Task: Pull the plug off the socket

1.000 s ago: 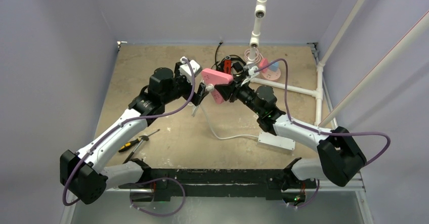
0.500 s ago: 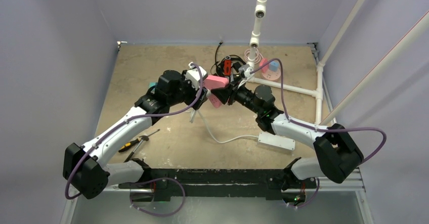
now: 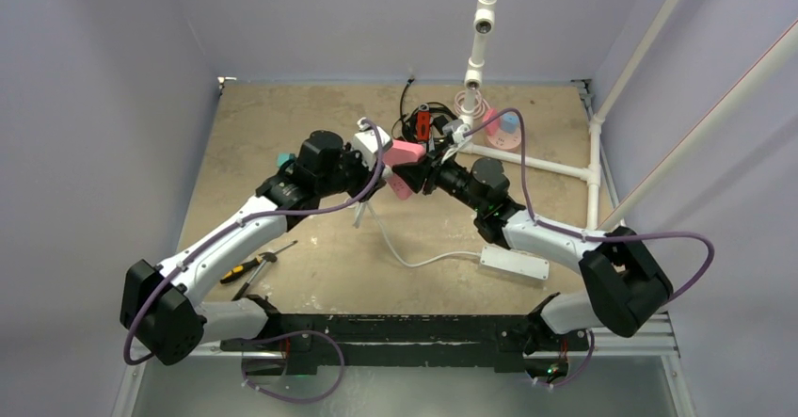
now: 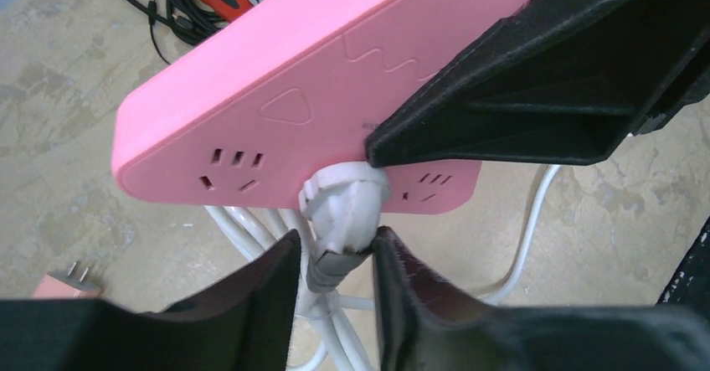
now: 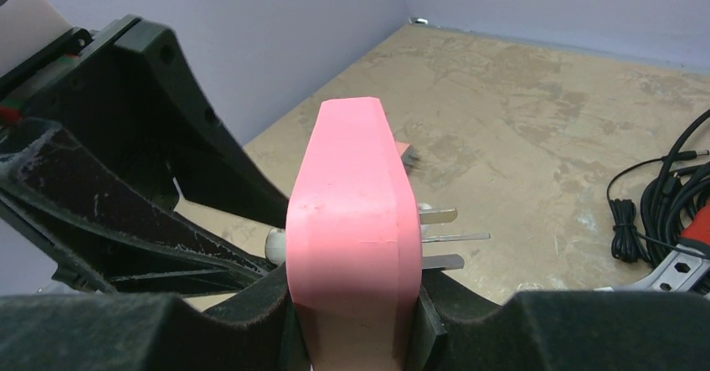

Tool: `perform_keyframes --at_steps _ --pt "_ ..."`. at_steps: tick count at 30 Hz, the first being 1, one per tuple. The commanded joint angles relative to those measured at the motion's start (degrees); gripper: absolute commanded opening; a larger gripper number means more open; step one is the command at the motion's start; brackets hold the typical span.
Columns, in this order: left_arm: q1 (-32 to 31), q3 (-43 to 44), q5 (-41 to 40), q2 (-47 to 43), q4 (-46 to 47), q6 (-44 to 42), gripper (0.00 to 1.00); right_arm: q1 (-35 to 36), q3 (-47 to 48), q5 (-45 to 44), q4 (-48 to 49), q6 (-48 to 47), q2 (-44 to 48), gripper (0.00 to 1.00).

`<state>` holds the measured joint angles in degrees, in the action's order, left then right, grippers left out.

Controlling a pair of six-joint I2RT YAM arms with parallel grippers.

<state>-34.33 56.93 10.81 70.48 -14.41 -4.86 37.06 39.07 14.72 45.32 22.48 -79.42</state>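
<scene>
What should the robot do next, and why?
Probably the left gripper should pull straight away from the pink wedge-shaped plastic socket block: it pinches the white plug, seated in the block, and the right gripper holds the block.

The socket is shown in plain pink, a triangle and zigzag embossed on it; the plug and cord are seen white, the table mottled tan.

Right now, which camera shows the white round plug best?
Left wrist: the white round plug sits in the pink wedge-shaped socket block, gripped by the left pincer. Top view barely shows it; right wrist, a white sliver.
</scene>
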Motion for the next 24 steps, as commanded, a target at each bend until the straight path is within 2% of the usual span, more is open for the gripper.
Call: perform_keyframes --at_steps 1,4,5,7,10,13,18,21,24 --pt "-0.85 2.0 -1.34 0.98 0.71 -0.23 0.26 -0.13 3.32 0.46 7.61 1.24 0.44 0.0" --pt "-1.67 1.56 -1.93 0.37 1.19 -0.17 0.04 -0.23 3.39 -0.82 7.6 1.59 -0.22 0.0" --pt "-2.0 1.3 -1.92 0.12 1.69 -0.04 0.0 -0.17 3.38 -1.56 7.54 1.94 -0.48 0.0" --pt "-3.1 0.6 -2.83 -0.14 2.65 0.11 0.0 -0.17 3.73 -4.38 6.37 2.62 -1.33 0.0" --pt "-6.92 0.0 -10.14 0.23 2.46 -0.99 0.0 -0.14 5.22 -10.4 2.37 4.28 -3.19 0.0" --pt "-10.51 -1.48 -13.53 -0.12 3.79 -1.52 0.0 -0.14 6.21 -13.82 0.27 5.41 -4.62 0.0" --pt "-14.61 -2.96 -19.58 0.39 4.96 -1.95 0.0 -0.09 5.28 -13.1 1.4 4.14 -2.79 0.0" --pt "-14.32 -2.36 -22.38 1.21 4.52 -1.04 0.0 -0.17 3.5 -11.09 3.7 2.35 -0.31 0.0" --pt "-11.78 -1.13 -21.78 2.13 3.09 0.19 0.0 -0.08 2.99 -8.42 6.03 -0.6 1.08 0.0"
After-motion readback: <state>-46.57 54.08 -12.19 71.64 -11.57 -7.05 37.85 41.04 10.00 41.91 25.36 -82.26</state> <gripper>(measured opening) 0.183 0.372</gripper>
